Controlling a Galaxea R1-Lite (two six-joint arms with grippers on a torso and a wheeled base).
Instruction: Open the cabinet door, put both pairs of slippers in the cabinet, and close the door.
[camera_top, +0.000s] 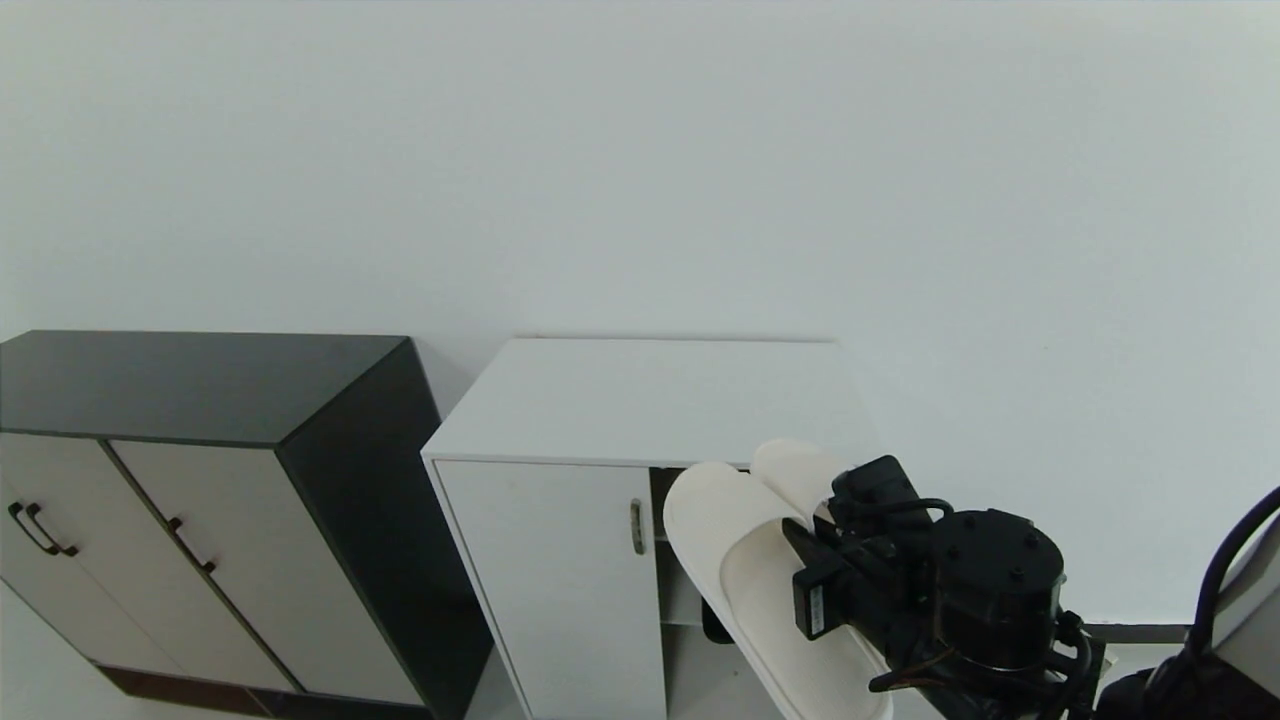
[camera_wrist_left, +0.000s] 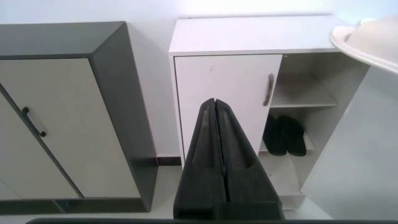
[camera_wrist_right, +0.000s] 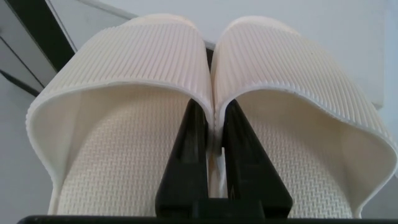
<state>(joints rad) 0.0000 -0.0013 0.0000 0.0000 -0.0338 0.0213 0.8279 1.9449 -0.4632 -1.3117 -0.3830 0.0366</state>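
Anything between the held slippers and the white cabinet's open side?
Nothing. In the left wrist view the stretch from the slippers to the open compartment is bare.

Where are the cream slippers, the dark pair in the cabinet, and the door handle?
cream slippers (camera_wrist_right: 118, 68), right wrist view, ribbed strap of one slipper.
dark pair (camera_wrist_left: 274, 135), left wrist view, top of one.
door handle (camera_wrist_left: 268, 89), left wrist view, middle of its bar.

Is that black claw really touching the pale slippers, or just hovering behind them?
Touching. In the right wrist view, the jaws of the right gripper pinch the cream slippers by their two inner edges, with no gap showing.
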